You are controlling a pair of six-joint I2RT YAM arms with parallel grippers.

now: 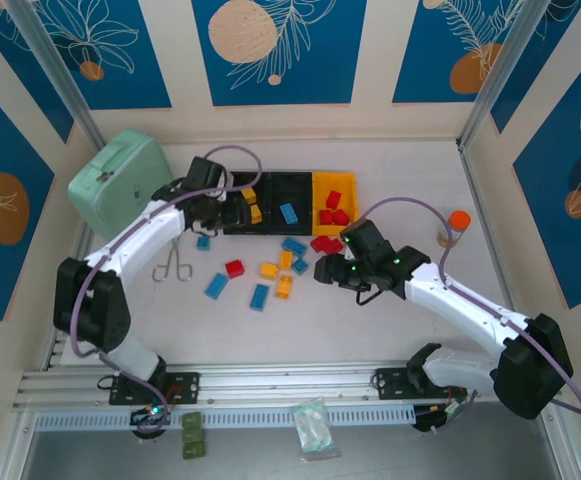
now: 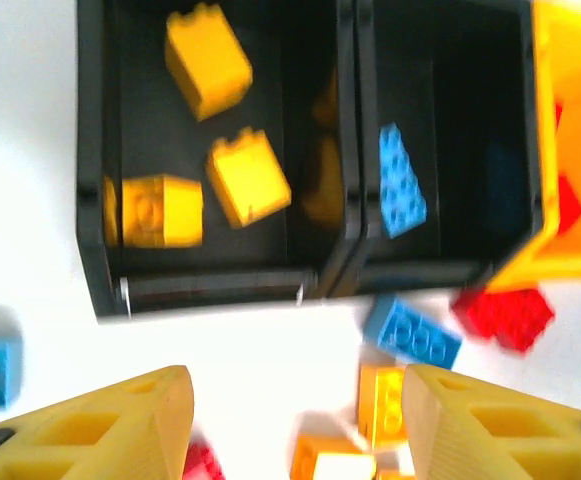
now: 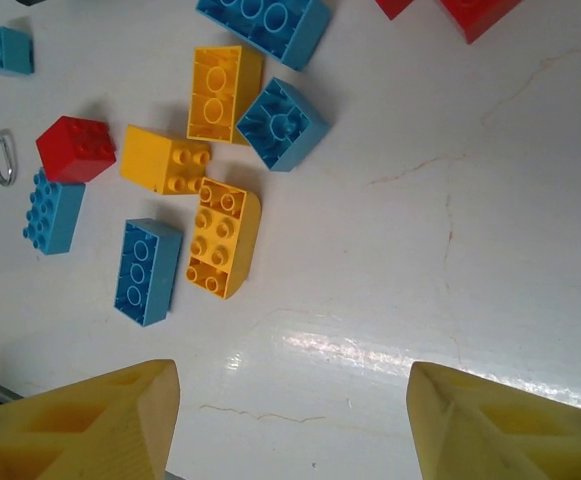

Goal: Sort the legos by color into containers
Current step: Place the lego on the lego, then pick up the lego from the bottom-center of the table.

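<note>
The containers point(image 1: 270, 180) stand in a row at the back: a left black bin point(image 2: 95, 200) with three yellow legos point(image 2: 248, 176), a middle black bin point(image 2: 440, 270) with one blue lego point(image 2: 400, 182), and a yellow bin point(image 1: 347, 190) with red legos point(image 1: 333, 208). My left gripper point(image 1: 232, 208) hovers at the left bin's near edge, open and empty point(image 2: 295, 420). Loose legos lie in front: blue point(image 2: 412, 333), yellow point(image 3: 223, 237), red point(image 3: 76, 148). My right gripper point(image 1: 328, 270) is open and empty point(image 3: 290, 400) over bare table, right of that cluster.
A mint-green case point(image 1: 118, 180) sits at the back left. Metal scissors point(image 1: 173, 262) lie left of the loose bricks. An orange-capped bottle point(image 1: 455, 225) stands at the right. A small plastic bag point(image 1: 312, 425) lies on the near rail.
</note>
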